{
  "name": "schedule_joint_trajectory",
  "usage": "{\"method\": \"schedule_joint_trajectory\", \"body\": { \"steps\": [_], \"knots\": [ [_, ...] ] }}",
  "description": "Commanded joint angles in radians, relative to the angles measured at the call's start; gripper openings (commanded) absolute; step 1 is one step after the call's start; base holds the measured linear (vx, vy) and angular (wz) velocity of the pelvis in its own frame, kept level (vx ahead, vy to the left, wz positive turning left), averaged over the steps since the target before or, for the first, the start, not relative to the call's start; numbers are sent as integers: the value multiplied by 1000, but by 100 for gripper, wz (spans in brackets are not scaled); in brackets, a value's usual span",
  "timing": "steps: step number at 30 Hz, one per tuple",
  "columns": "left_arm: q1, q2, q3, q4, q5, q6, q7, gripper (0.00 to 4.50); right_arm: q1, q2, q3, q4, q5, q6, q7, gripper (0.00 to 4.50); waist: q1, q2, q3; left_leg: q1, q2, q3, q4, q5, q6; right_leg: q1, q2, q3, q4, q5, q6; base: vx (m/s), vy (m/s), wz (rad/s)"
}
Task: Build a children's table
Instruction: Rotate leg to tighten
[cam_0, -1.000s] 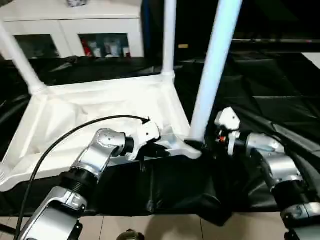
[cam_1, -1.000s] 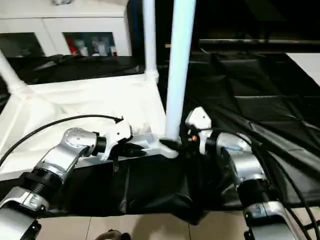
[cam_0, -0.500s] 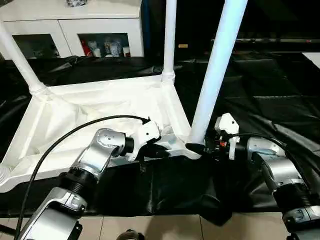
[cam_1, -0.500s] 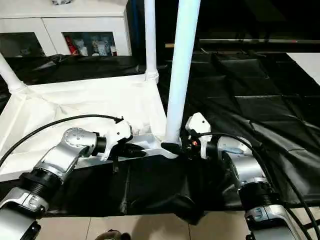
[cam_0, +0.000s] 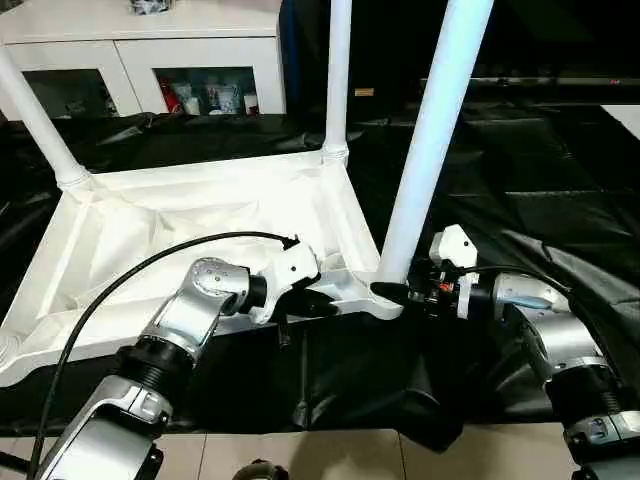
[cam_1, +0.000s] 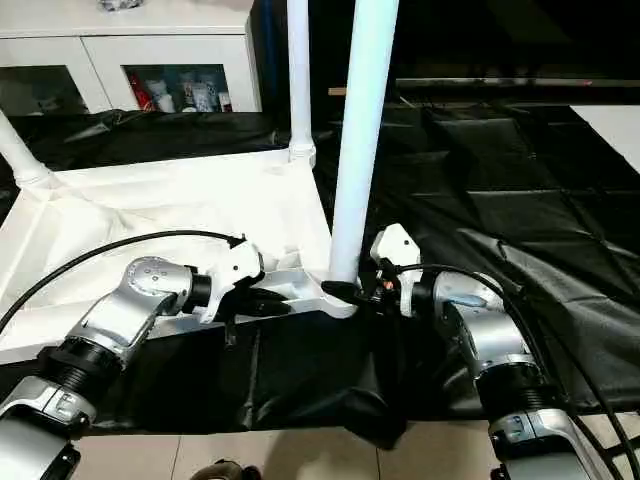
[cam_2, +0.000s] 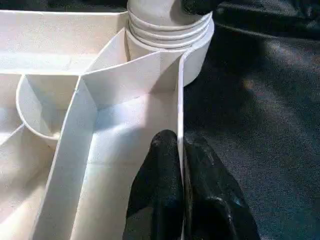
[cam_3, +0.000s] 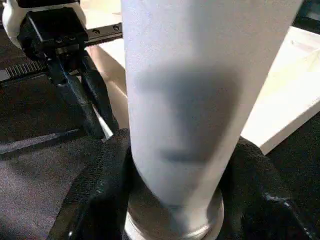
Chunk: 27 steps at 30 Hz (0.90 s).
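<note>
Tabletop (cam_0: 190, 225) lies underside up on the black-draped work table (cam_0: 520, 190), near its front edge. Left gripper (cam_2: 181, 150) is clamped on the tabletop's near rim wall, one finger each side. Right gripper (cam_3: 175, 200) grasps the near-right leg (cam_0: 430, 150) at its base, fingers (cam_3: 95, 190) touching both sides, just above the corner socket (cam_2: 170, 30). Two more legs stand upright in the far corners.

Head pair high and looking down; wrist cameras right up close.
Your two head views look forward and down over both forearms at the upturned tabletop (cam_0: 200, 215) on the black-draped worktop (cam_0: 520, 170). Your left wrist view faces along the tabletop's rim toward the near corner socket (cam_2: 170, 37); your right wrist view faces the leg (cam_3: 185, 100) standing there.
</note>
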Motion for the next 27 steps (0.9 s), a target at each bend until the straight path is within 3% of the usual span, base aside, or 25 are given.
{"method": "schedule_joint_trajectory", "body": {
  "steps": [1,4,9,12,20,25,27],
  "knots": [
    [1,-6,9,-40,-33,-6,-18,0,3,13,23,23,-36,-3,-17,212,0,-15,-68,29,62,-30,-68,-219,63,39,-66,41,-73,-198,-245,0,0,0],
    [-2,-6,8,-38,-31,-6,-17,0,-4,18,13,27,-14,28,-6,279,0,-15,-68,30,62,-30,-68,-223,62,39,-65,41,-73,-201,-246,0,0,0],
    [-2,-3,9,-40,-31,-4,-17,0,0,16,23,13,0,60,30,322,2,-16,-69,30,62,-30,-67,-216,63,39,-66,40,-71,-194,-247,0,0,0],
    [2,-2,9,-46,-31,0,-16,0,1,16,35,19,-29,29,4,356,2,-17,-69,30,62,-30,-67,-214,63,40,-66,40,-71,-196,-246,0,0,0],
    [3,1,10,-47,-32,1,-15,0,-7,20,36,35,-44,17,-2,356,2,-17,-70,30,62,-30,-66,-204,64,39,-65,40,-69,-186,-247,0,0,0],
    [1,3,11,-45,-31,1,-14,0,-8,23,34,41,-39,15,-6,320,3,-17,-70,28,61,-29,-64,-199,70,40,-66,40,-69,-178,-250,0,0,0],
    [1,4,11,-45,-31,0,-14,0,-8,25,32,42,-40,14,-6,287,3,-17,-70,30,62,-30,-65,-206,67,40,-66,40,-70,-190,-247,0,0,0]
  ]
}}
